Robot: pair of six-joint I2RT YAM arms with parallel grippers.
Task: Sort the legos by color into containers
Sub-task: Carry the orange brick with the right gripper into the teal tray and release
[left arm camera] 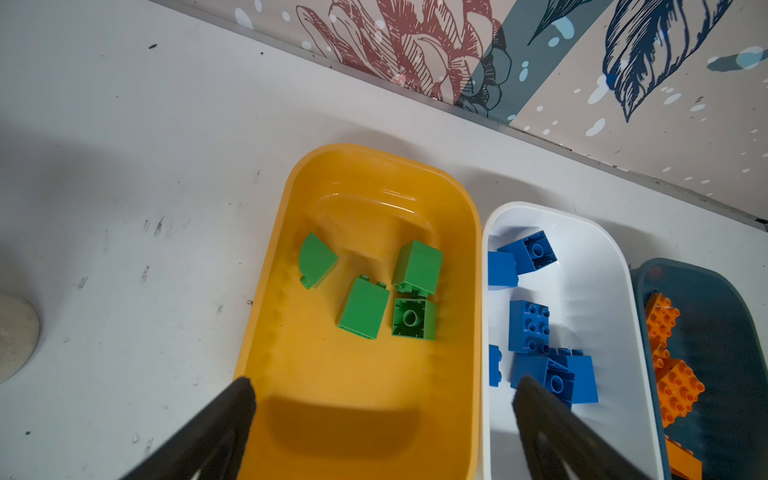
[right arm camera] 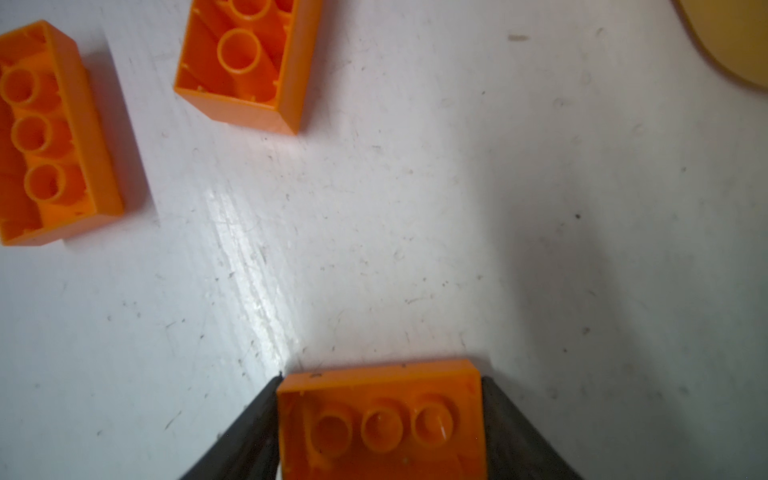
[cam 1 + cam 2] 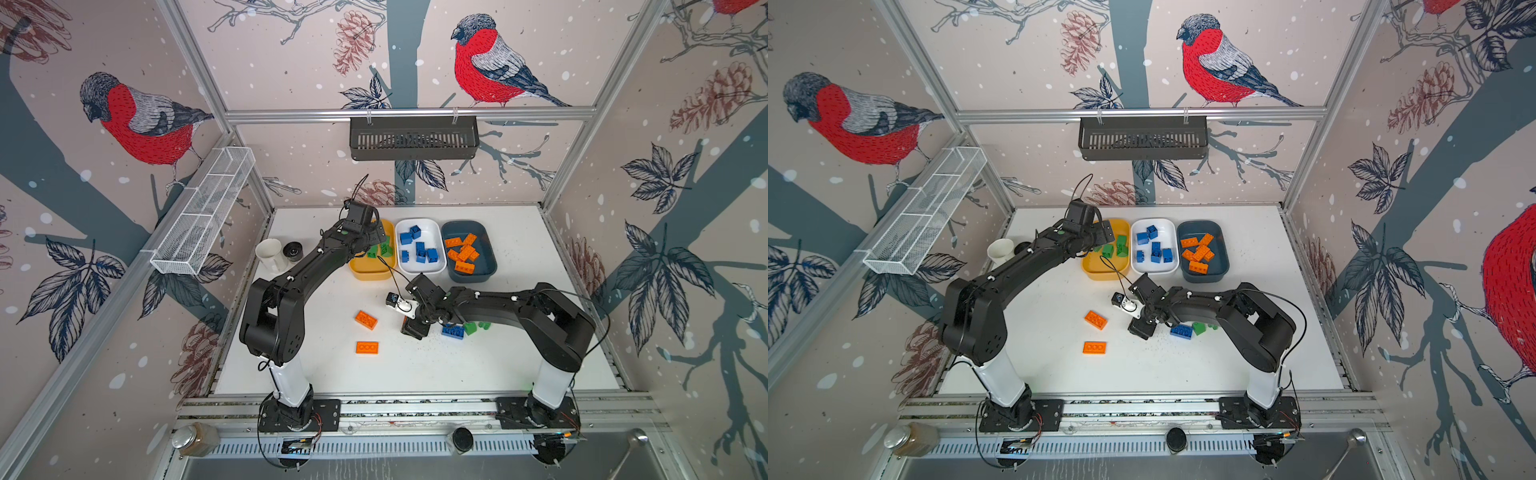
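My right gripper [image 2: 380, 384] is shut on an orange lego [image 2: 380, 419], one finger against each short end, low over the table; in both top views the gripper [image 3: 415, 328] hides that brick. Two more orange legos [image 3: 366, 320] [image 3: 367, 347] lie loose to its left, undersides up in the right wrist view. A blue lego [image 3: 453, 331] and a green one [image 3: 470, 328] lie under the right arm. My left gripper [image 1: 382, 395] hangs open and empty over the yellow container [image 1: 266, 291], which holds green legos [image 1: 363, 307]. The white container [image 3: 419, 268] holds blue legos, the teal container [image 3: 486, 266] orange ones.
A white mug [image 3: 270, 254] and a small black round object [image 3: 293, 250] stand left of the yellow tub. A white wire basket [image 3: 203, 212] hangs on the left rail and a black basket [image 3: 413, 137] on the back rail.
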